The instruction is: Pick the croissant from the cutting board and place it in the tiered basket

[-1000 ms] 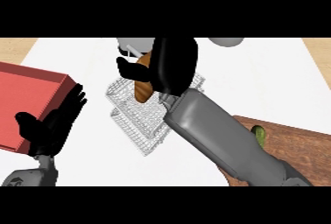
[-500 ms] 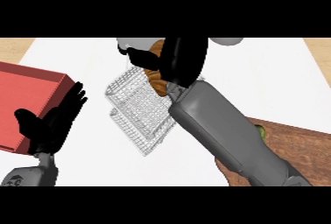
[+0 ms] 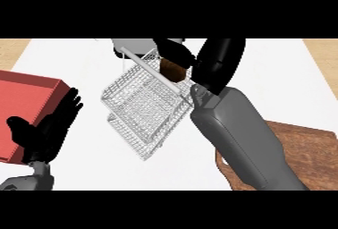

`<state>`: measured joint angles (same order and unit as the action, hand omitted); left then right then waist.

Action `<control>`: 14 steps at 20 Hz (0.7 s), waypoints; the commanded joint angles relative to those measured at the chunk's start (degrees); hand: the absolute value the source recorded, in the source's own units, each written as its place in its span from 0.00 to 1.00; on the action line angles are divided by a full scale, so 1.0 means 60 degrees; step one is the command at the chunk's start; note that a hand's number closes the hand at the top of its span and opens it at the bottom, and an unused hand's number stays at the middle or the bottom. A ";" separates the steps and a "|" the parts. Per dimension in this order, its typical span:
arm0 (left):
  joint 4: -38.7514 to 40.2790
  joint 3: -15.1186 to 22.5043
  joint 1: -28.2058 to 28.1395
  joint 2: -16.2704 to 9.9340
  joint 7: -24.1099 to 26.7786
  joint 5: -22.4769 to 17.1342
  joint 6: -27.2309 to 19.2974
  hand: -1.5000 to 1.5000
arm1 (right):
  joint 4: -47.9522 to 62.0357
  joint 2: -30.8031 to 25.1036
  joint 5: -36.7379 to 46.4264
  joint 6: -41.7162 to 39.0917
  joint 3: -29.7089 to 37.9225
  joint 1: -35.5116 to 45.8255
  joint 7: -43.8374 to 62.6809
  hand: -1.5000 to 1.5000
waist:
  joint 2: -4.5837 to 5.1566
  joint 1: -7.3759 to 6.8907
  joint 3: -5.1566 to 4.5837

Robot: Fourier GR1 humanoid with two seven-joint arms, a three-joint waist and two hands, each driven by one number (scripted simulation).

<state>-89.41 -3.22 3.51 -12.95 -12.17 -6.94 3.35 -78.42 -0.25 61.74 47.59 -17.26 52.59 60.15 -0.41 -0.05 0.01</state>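
Right black hand letting go of brown croissant, now at far end of upper tier of white wire tiered basket, wooden cutting board behind its forearm, left black hand open, fingers up, beside red box.

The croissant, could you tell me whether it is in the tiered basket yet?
Yes: the right hand has let go of the croissant at the tiered basket's far edge.

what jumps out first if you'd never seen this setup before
The right hand at top centre, its dark fingers off a brown croissant, which is at the far end of the white wire tiered basket in the middle of the counter. Next, the red box at the left edge, with the open left hand resting beside it.
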 commanded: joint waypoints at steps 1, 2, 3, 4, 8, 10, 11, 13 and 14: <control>0.0068 -0.0350 -0.0400 -0.0262 0.0436 -0.0188 0.0312 0.50 | -0.1242 0.0039 0.1090 0.0330 0.0689 -0.0192 0.1511 0.00 | -0.0045 0.0136 -0.0010; -0.0232 -0.0192 -0.0315 -0.0059 0.0088 -0.0027 -0.0044 0.50 | -0.1915 0.0039 0.1371 0.0208 0.0900 -0.0777 0.1396 0.00 | -0.0092 0.0290 0.0000; 0.0203 -0.0271 -0.0096 -0.0031 0.0251 0.0093 -0.0160 0.50 | -0.2497 0.0039 0.1338 0.0132 0.0930 -0.1254 0.1437 0.00 | -0.0078 0.0405 -0.0001; -0.0105 -0.0440 -0.0314 -0.0220 0.0161 -0.0230 0.0144 0.50 | -0.2998 0.0040 0.1676 -0.0124 0.0825 -0.1785 0.1489 0.00 | -0.0065 0.0276 -0.0001; -0.0133 -0.0443 -0.0467 -0.0399 0.0216 -0.0223 0.0407 0.50 | -0.5608 -0.0076 0.1779 -0.1433 0.1265 -0.3084 0.1419 0.00 | -0.0064 0.0327 0.0000; -0.0227 -0.0228 -0.0397 -0.0022 0.0023 -0.0043 0.0028 0.50 | -0.6948 -0.0122 0.1929 -0.1911 0.1167 -0.4013 0.1387 0.00 | -0.0048 0.0323 0.0001; -0.0384 -0.0380 -0.0266 -0.0101 -0.0247 -0.0124 -0.0077 0.50 | -0.7760 -0.0166 0.2206 -0.2613 0.0973 -0.4204 0.1450 0.00 | -0.0071 0.0354 -0.0001; 0.0014 -0.0356 -0.0261 -0.0073 0.0196 -0.0143 0.0192 0.50 | -0.8765 -0.0571 0.1775 -0.2976 0.1255 -0.4838 0.1371 0.00 | -0.0012 0.0294 -0.0004; -0.0532 -0.0023 0.0012 0.0124 -0.0505 0.0235 -0.0367 0.50 | -0.9173 -0.0928 0.1265 -0.3243 0.1420 -0.5161 0.1325 0.00 | -0.0024 0.0330 0.0006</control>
<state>-91.07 -4.96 1.92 -13.54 -12.86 -7.36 3.44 -121.37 -2.29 71.76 37.94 -10.57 27.85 64.94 -0.69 1.83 0.01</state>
